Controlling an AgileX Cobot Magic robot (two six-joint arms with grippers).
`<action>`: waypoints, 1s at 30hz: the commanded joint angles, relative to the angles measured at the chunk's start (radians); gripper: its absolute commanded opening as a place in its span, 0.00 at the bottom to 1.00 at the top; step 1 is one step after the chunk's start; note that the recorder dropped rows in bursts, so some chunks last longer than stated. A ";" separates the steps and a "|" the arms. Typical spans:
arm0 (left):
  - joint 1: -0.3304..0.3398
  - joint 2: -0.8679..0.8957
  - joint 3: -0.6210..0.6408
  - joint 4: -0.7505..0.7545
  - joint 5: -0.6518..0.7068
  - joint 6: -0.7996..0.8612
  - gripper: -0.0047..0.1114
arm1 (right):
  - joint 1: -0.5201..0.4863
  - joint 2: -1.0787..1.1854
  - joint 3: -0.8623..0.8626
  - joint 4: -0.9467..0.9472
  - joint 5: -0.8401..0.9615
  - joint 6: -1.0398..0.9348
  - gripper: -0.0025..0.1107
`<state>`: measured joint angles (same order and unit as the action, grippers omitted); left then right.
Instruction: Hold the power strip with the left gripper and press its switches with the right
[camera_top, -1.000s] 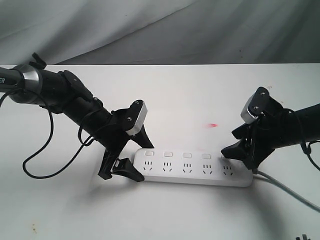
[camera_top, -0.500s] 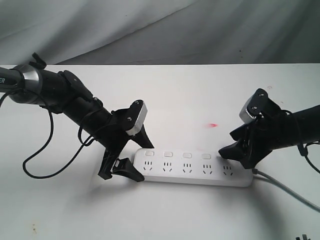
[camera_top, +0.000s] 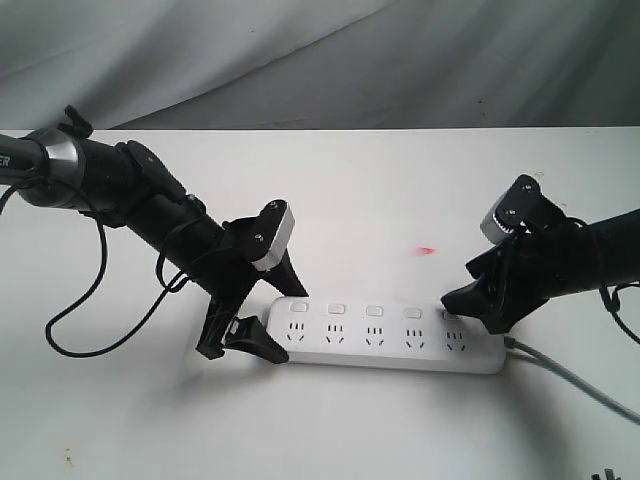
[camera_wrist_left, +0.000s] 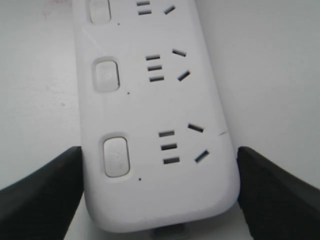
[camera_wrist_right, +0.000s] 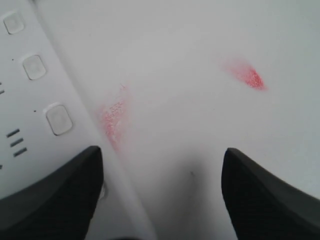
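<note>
Exterior view: one power strip (camera_top: 392, 353)

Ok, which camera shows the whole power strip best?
The exterior view: the power strip shows almost whole, cord included. The left wrist view shows only one end; the right wrist view only a part with three switches.

The power strip (camera_top: 385, 340), a long white rounded bar, lies flat and parallel to the worktop's front edge, about midway between its left and right edges. Its grey cord (camera_top: 570, 378) leaves the right end. The switches (camera_top: 374, 311), small white buttons, run in a row along the far side. The left gripper (camera_top: 283, 322) clamps both long sides of the left end. The right gripper (camera_top: 470, 310) is spread wide, one fingertip over the cord-end switch; contact is unclear.
</note>
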<state>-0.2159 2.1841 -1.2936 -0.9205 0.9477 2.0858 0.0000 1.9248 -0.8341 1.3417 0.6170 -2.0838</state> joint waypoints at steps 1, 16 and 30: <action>-0.003 0.001 -0.003 -0.004 -0.008 0.008 0.04 | -0.002 0.034 0.037 -0.083 -0.093 -0.021 0.57; -0.003 0.001 -0.003 -0.004 -0.008 0.008 0.04 | -0.002 -0.098 -0.001 0.083 0.078 -0.062 0.57; -0.003 0.001 -0.003 -0.004 -0.008 0.008 0.04 | 0.000 -0.561 -0.001 0.362 -0.151 -0.049 0.57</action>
<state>-0.2159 2.1841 -1.2936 -0.9205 0.9477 2.0858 0.0000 1.4588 -0.8316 1.6416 0.4826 -2.1317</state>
